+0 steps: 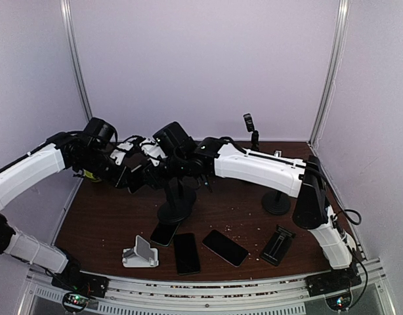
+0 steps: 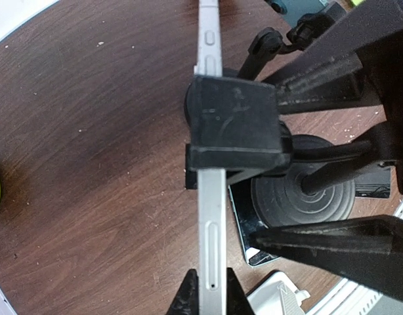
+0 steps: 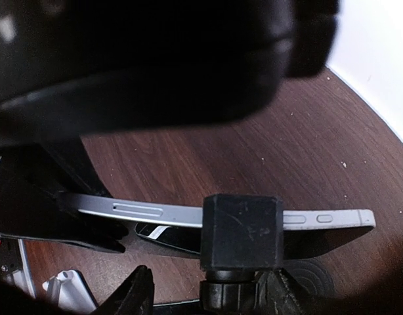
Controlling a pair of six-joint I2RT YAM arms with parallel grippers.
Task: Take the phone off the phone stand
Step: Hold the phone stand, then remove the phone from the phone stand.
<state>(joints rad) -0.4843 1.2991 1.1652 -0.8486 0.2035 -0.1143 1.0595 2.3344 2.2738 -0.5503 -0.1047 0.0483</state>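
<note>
On the brown table [image 1: 109,223] three dark phones [image 1: 186,253] lie flat around six o'clock, a white stand [image 1: 139,254] at seven, a black folding stand [image 1: 278,245] at five, a round black base [image 1: 276,203] at three, and a small black holder [image 1: 249,123] upright at one

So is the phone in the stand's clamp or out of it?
In. Both wrist views show the phone edge-on inside the stand's black clamp; the left gripper pinches its end.
</note>
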